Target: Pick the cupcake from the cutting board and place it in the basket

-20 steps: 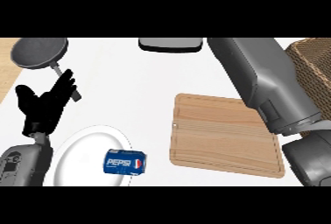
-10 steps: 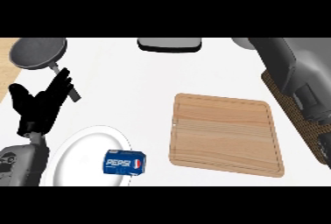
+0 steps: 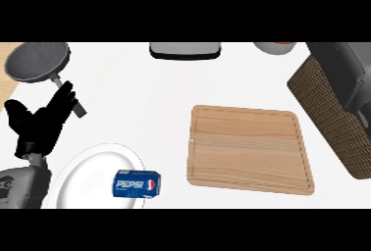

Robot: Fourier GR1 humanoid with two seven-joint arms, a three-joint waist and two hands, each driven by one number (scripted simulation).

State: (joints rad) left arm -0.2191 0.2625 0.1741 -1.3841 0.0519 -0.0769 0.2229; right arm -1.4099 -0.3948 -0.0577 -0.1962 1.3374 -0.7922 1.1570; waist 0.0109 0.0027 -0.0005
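Note:
The wooden cutting board [image 3: 250,144] lies right of centre with nothing on it. No cupcake shows anywhere. The woven brown basket [image 3: 330,117] stands at the right edge, its inside cut off by the frame. My grey right forearm [image 3: 346,68] reaches across the basket's top; its hand is out of frame. My left hand [image 3: 39,120] rests open at the left, fingers up, holding nothing.
A white plate [image 3: 91,171] at the lower left carries a blue Pepsi can [image 3: 136,184] lying on its side. A dark pan [image 3: 38,61] sits at the upper left, its handle behind my left hand. A dark grey block [image 3: 185,49] and a cup [image 3: 275,46] stand along the back.
My right forearm has swung to the right, off the cutting board and over the basket, uncovering more of the basket. The left hand has stayed nearly still.

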